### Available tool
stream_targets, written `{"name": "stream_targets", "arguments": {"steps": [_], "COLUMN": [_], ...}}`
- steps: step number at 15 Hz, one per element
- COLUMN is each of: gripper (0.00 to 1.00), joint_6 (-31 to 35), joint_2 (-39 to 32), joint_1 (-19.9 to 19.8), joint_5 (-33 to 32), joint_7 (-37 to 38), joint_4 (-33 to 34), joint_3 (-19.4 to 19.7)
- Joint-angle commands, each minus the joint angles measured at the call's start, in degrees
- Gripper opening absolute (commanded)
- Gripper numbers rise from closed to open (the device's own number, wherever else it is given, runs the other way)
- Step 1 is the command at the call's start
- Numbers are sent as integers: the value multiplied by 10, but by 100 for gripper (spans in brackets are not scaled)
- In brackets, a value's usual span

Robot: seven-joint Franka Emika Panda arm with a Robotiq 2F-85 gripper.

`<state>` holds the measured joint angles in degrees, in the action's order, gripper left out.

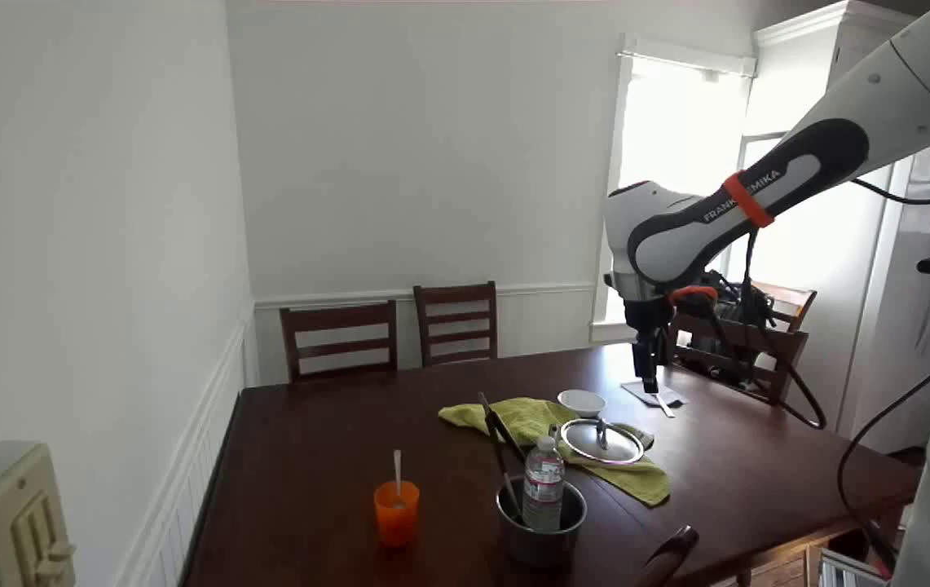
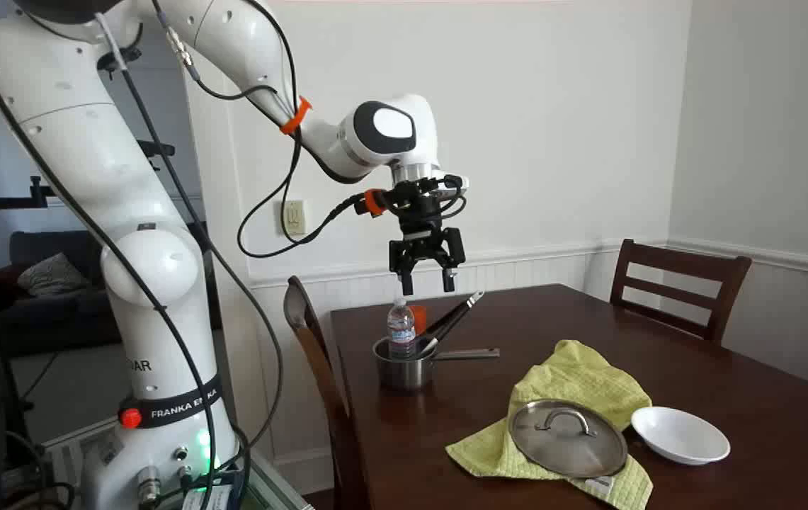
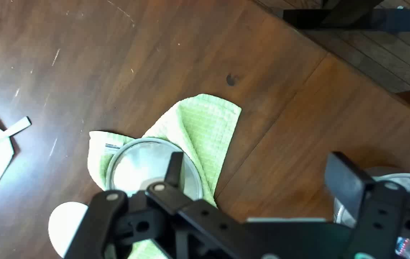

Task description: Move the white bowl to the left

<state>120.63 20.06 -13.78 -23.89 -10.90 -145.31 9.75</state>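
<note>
My gripper (image 2: 428,285) hangs high over the tabletop (image 2: 559,315), its 2 jaws spread with nothing between them. The white bowl (image 2: 680,435) sits well in from the robot-side edge, past the lid (image 2: 566,446) and just beside the green towel (image 2: 581,375). If I descend off-centre, I could snag the towel and drag the lid; dipping early, near the pot (image 2: 406,375), could topple the bottle (image 2: 401,329). The wrist view hides part of the bowl behind my gripper; in both exterior views its full rim shows.

White bowl (image 3: 64,225) partly hidden, wrist view.
</note>
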Motion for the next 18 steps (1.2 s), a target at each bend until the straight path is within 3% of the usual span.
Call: {"name": "stream_targets", "arguments": {"steps": [1,2,4,8,12,15,16,18], "gripper": [100,100,100,100,100,100,100,100], "joint_6": [-3,15,29,45,2,-63,-16,-42], "joint_2": [1,-17,-50,-130,-226,-262,-229,-251], "joint_1": [5,-4,-14,-44,-74,-99,-98,-104], "joint_5": [-1,28,52,122,258,368,310,343], "joint_7": [1,46,44,12,-33,-46,-35,-37], "joint_4": [1,18,49,143,271,334,282,314], "joint_3": [5,15,41,113,167,167,161,159]}}
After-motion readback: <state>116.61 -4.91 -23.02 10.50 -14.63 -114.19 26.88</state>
